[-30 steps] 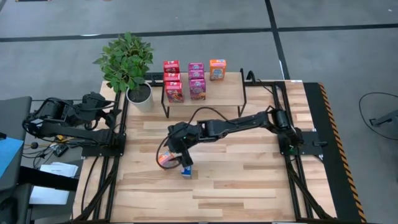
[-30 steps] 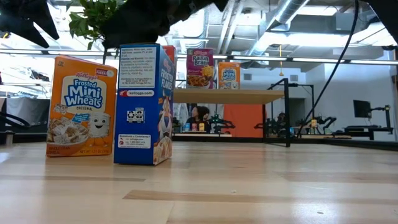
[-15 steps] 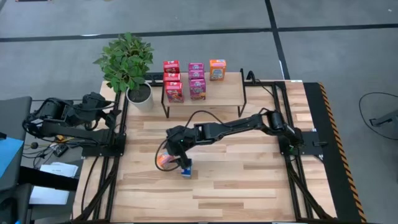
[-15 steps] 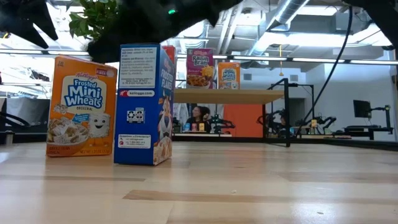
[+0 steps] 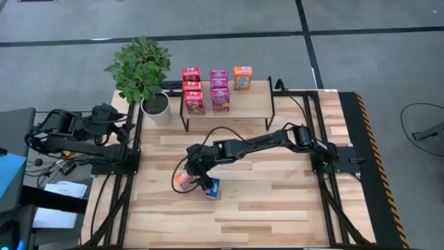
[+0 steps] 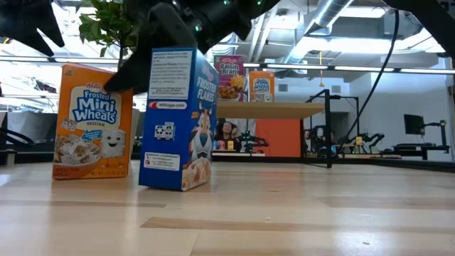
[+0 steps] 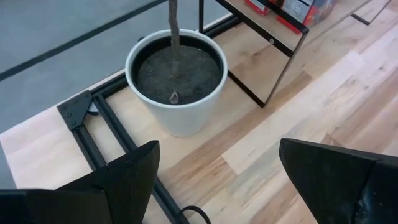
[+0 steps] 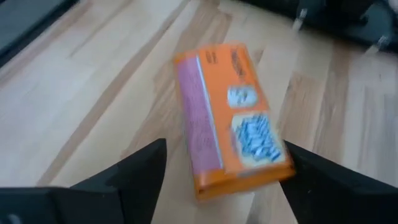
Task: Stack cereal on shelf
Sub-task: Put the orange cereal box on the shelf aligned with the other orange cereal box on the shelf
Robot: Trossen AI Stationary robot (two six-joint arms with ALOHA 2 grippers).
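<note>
I have the right gripper (image 5: 196, 173) down over the two boxes left on the table, and the step is to take one of them cleanly. Its fingers (image 8: 134, 171) stand apart with nothing between the pads yet. Through the right wrist camera the orange cereal box (image 8: 231, 118) sits just ahead of the fingertips, roughly centred in the gap but turned a little across it. The blue cereal box (image 6: 178, 117) stands just beside the fingers, and in the low view it looks slightly tilted, so I judge the gripper body may be brushing it; I cannot tell for sure.

To do this well I would square the wrist to the orange box so the pads meet its two broad faces flat, come down far enough to grip below the top edge, and close gently, since thin cardboard crushes. I want the blue box kept clear of the outer finger.

The shelf (image 5: 258, 105) lies well beyond the fingers, with red and magenta boxes (image 5: 206, 90) and one orange box on it.

The left gripper (image 5: 123, 126) waits wide open near the plant pot (image 7: 176, 84).
</note>
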